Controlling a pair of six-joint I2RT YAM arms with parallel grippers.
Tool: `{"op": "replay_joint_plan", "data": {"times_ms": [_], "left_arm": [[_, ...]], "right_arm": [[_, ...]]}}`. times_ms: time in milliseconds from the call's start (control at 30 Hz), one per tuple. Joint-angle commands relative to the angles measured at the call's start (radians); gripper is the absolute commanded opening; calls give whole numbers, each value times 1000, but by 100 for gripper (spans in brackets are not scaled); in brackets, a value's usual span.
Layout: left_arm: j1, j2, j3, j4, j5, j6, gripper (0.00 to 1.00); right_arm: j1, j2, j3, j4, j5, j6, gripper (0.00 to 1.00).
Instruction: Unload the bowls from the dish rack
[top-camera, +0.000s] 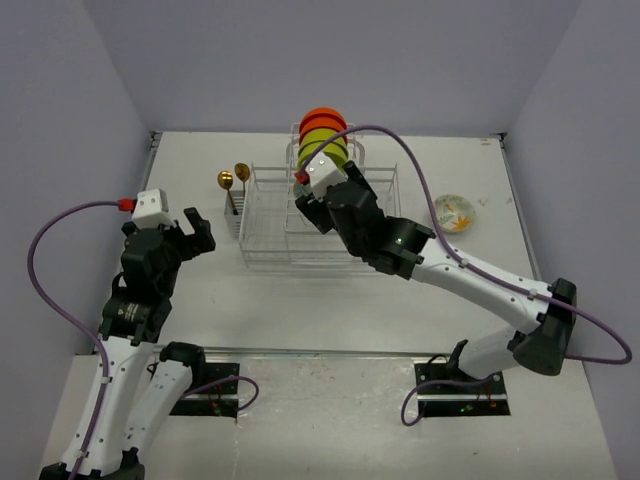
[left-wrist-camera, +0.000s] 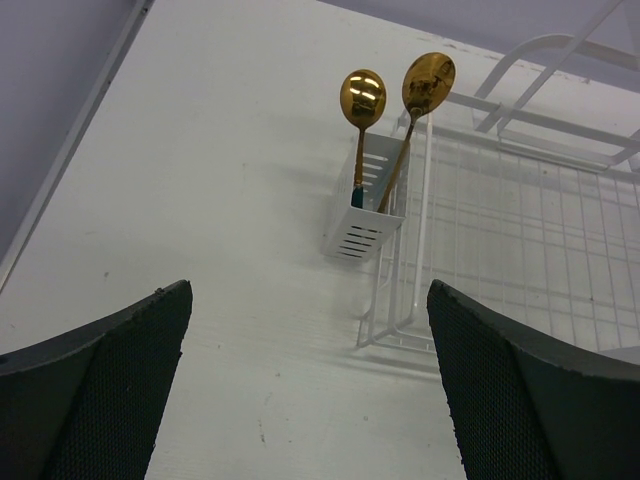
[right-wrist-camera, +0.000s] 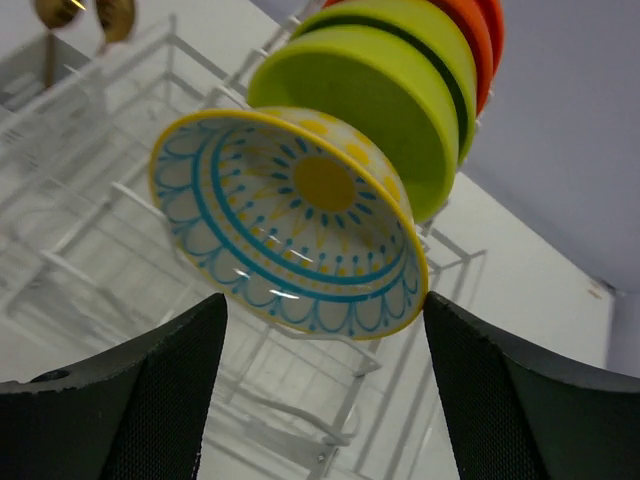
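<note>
right gripper (right-wrist-camera: 324, 297): spread wide astride patterned bowl (right-wrist-camera: 290, 230) in dish rack (top-camera: 265, 215), centre frame | left gripper (left-wrist-camera: 308, 290): wide open, mid-left

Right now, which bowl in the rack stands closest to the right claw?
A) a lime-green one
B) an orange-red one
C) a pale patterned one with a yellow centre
C: in the right wrist view the patterned bowl fronts the row, facing the right gripper, a lime-green bowl behind it.

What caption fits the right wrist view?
Open right gripper facing a pale patterned bowl, lime-green bowls and orange-red bowls behind, in a white wire dish rack.
</note>
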Motion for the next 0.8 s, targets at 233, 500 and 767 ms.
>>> {"op": "replay_joint_plan", "data": {"times_ms": [233,500,767], "left_arm": [[10,-7,-8,34,48,12,100],[10,-7,-8,36,50,12,100],[10,-10,-8,36,48,12,100]], "right_arm": [[15,84,91,15,220,-108,77],[18,63,97,13,175,-91,72],[4,145,125,78,203,-187,58]]}}
